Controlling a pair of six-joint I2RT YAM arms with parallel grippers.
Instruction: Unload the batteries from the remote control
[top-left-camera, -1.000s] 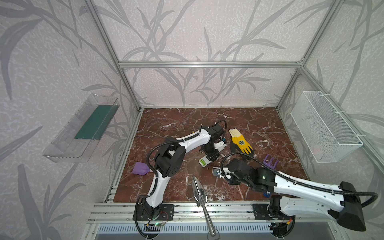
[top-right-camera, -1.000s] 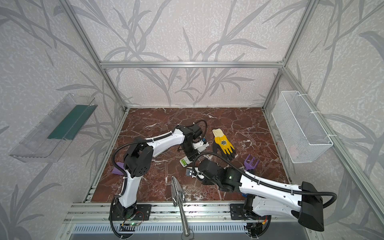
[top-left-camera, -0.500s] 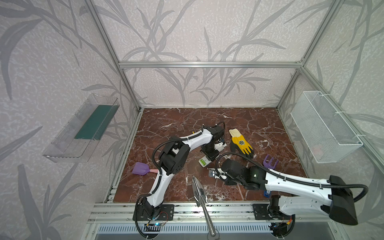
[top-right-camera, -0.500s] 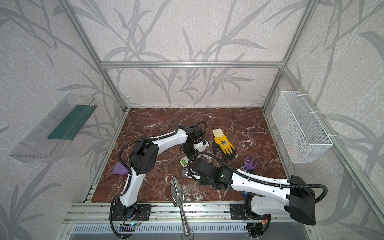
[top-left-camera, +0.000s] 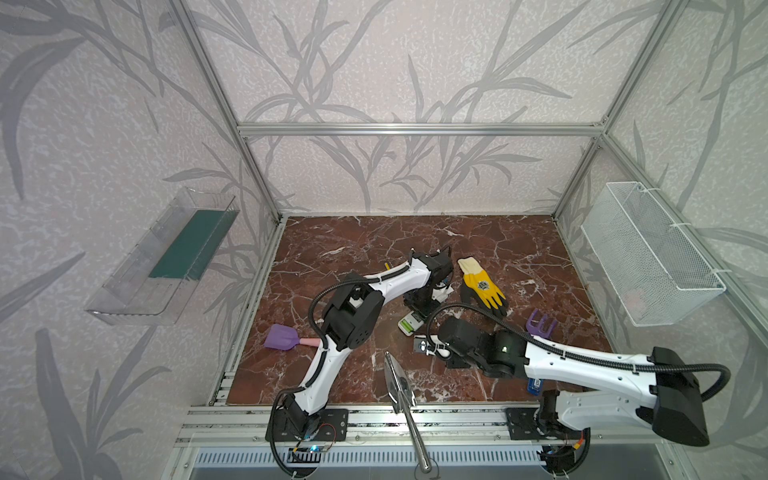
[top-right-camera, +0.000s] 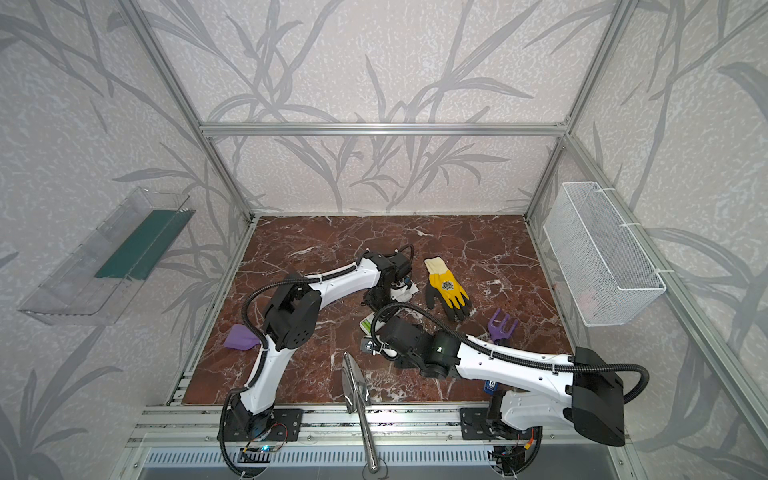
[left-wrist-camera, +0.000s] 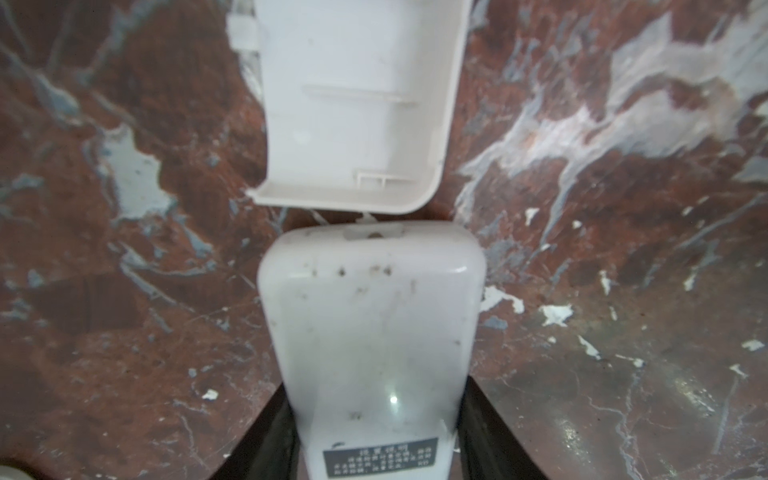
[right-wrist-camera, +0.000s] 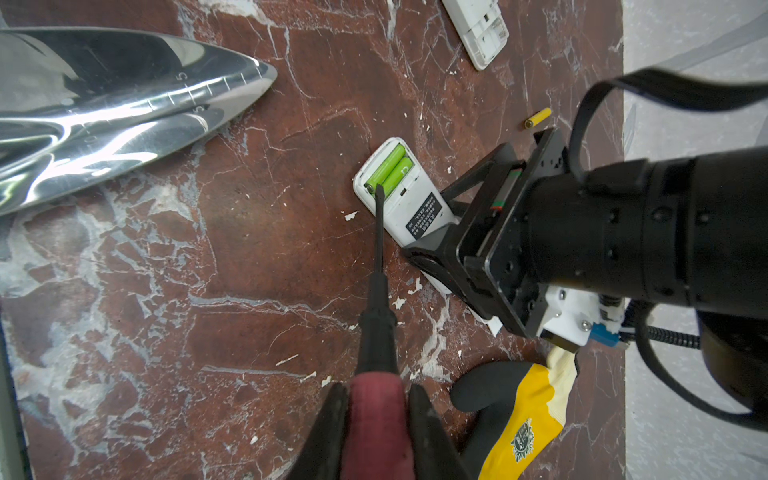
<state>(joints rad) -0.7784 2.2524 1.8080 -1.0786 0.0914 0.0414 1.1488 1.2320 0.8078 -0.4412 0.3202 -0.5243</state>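
The right gripper (right-wrist-camera: 376, 399) has its jaws closed narrow on the dark pink handle of the screwdriver (right-wrist-camera: 376, 332). The black shaft runs out to the green batteries (right-wrist-camera: 388, 170). Its tip rests against their end, inside the open compartment of the white remote (right-wrist-camera: 415, 195). The left gripper (right-wrist-camera: 430, 226) is closed on the remote's labelled end and covers that end. The remote lies flat on the marble table (right-wrist-camera: 249, 270).

One yellow battery (right-wrist-camera: 537, 117) lies loose, well apart, beyond the left gripper. A metal trowel (right-wrist-camera: 124, 104) lies near the compartment end, not touching. A yellow-black glove (right-wrist-camera: 519, 415) lies just beside the right gripper. A second white casing (right-wrist-camera: 478, 33) lies apart.
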